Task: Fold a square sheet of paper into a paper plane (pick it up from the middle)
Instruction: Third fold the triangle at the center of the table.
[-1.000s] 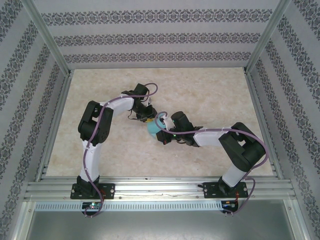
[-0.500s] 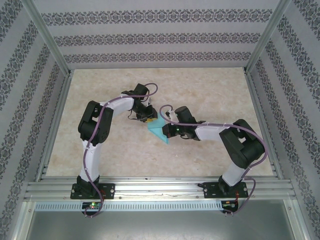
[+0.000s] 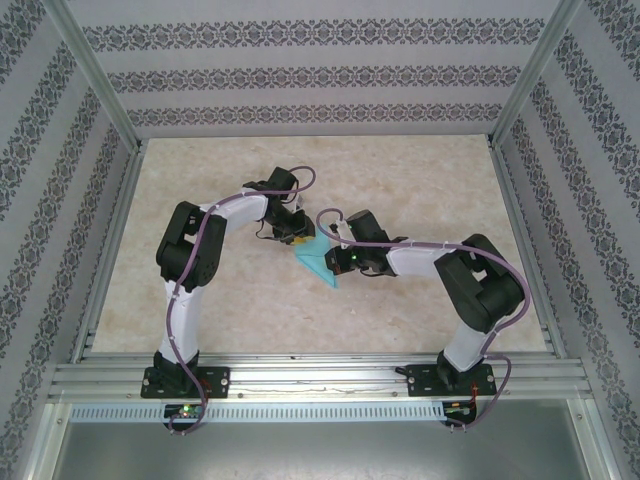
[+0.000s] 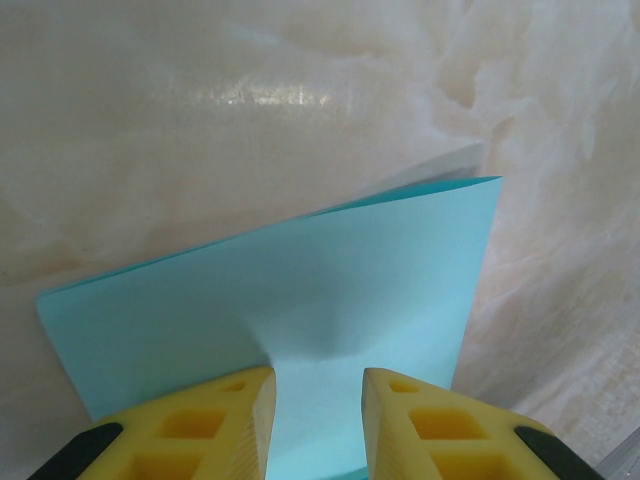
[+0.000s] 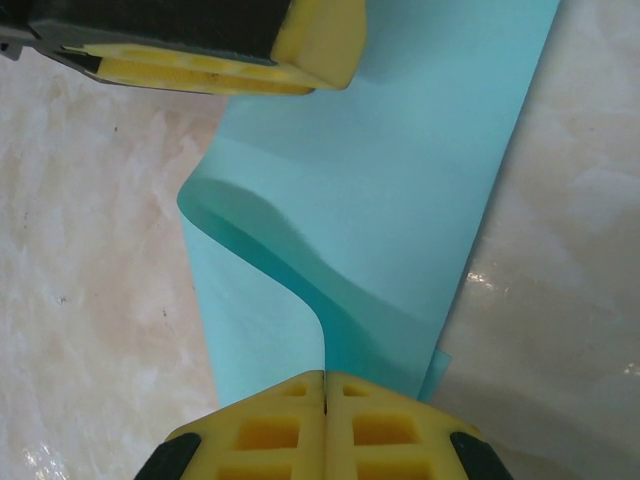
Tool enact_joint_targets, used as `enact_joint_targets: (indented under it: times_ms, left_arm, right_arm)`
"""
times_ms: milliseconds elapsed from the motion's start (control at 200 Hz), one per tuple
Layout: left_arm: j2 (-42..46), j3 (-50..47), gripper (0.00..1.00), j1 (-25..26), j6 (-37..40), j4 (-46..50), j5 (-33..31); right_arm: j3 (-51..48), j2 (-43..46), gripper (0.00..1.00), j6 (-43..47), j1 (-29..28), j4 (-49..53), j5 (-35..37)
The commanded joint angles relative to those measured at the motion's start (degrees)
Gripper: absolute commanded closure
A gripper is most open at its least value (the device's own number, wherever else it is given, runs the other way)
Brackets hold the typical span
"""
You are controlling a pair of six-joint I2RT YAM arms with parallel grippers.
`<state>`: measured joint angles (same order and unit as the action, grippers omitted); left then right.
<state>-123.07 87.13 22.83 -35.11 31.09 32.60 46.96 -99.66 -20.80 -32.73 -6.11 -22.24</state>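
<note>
Your right gripper (image 5: 325, 385) has its yellow fingers pressed tight together. The near edge of the sheet of paper (image 5: 400, 200) runs in between them, so it is clamped on the paper. Just ahead of those fingertips the turquoise sheet rises into a soft rounded bulge, one layer curling over another. It then stretches on away from the gripper. At the far end of the paper, one yellow finger (image 5: 315, 45) of your left gripper sits against the sheet. On either side of the right gripper lies the pale marbled surface (image 5: 90, 250), and the paper's long straight edge runs off ahead and to the right.

Your left gripper (image 4: 318, 385) has its jaws standing apart. The paper fills the gap between them and shows a shallow pucker right at the fingertips. You cannot tell from the wrist view whether the tips press the sheet down or only touch it. Ahead of this gripper the paper shows as a folded, two-layered shape with a crisp edge on its far side, and bare surface lies beyond it.

From above, your two grippers meet near the middle of the surface. The small angular blue sheet (image 3: 318, 262) sits between them, touching both.
</note>
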Motion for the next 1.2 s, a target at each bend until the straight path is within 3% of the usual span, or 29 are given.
enact_joint_targets:
  times_ms: [0,699,1194]
  left_arm:
    - [-1.6,-1.4,0.69,0.2,0.5,1.8,-0.8]
    - [-0.9,-1.7,0.69,0.3,0.0,1.1,-0.1]
    - [0.2,-2.4,0.69,0.2,-0.6,0.2,0.2]
  right_arm:
    - [1.8,-1.1,1.0,1.0,0.3,0.4,0.6]
    - [3.1,-2.9,1.0,1.0,0.1,1.4,-3.0]
    - [4.5,-3.2,1.0,0.4,-0.8,2.5,-1.8]
